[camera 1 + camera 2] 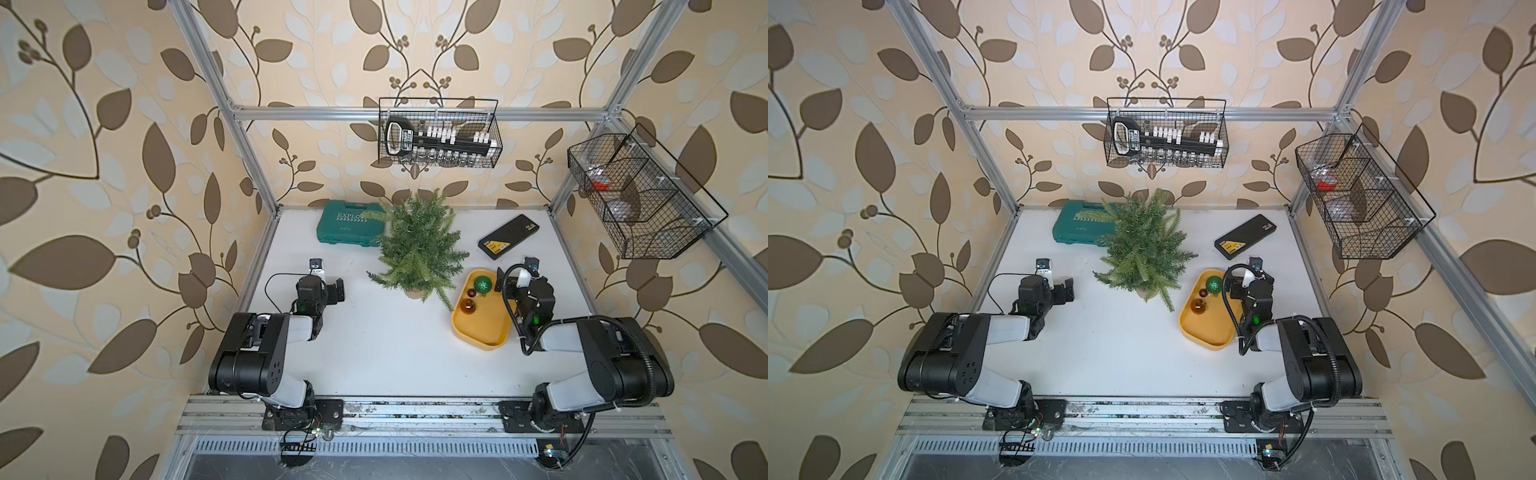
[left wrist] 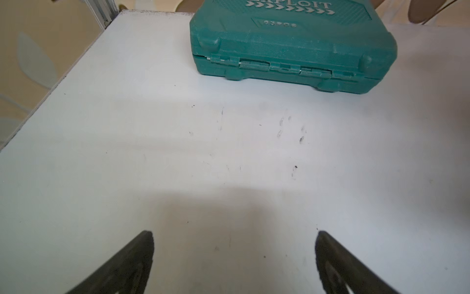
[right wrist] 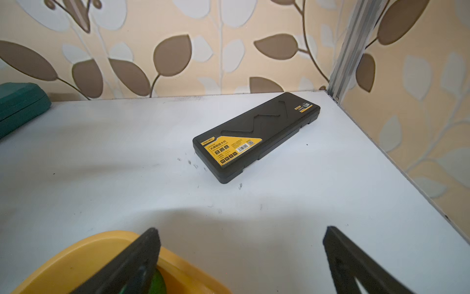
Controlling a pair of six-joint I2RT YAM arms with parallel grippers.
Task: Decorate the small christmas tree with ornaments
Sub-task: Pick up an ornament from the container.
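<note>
Wide open and empty, the right tool (image 3: 241, 229) hangs at the rim of the tray (image 1: 482, 328) of baubles (image 1: 483, 284), seemingly to fetch one for the tree (image 1: 417, 245); the left tool (image 2: 234, 231) gapes empty too.

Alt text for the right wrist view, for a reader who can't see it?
A flat black case with a yellow label lies on the white table near its far corner. The fingers of the right gripper stand wide apart and empty, one over the rim of the yellow tray, where a green ornament peeks out.
</note>
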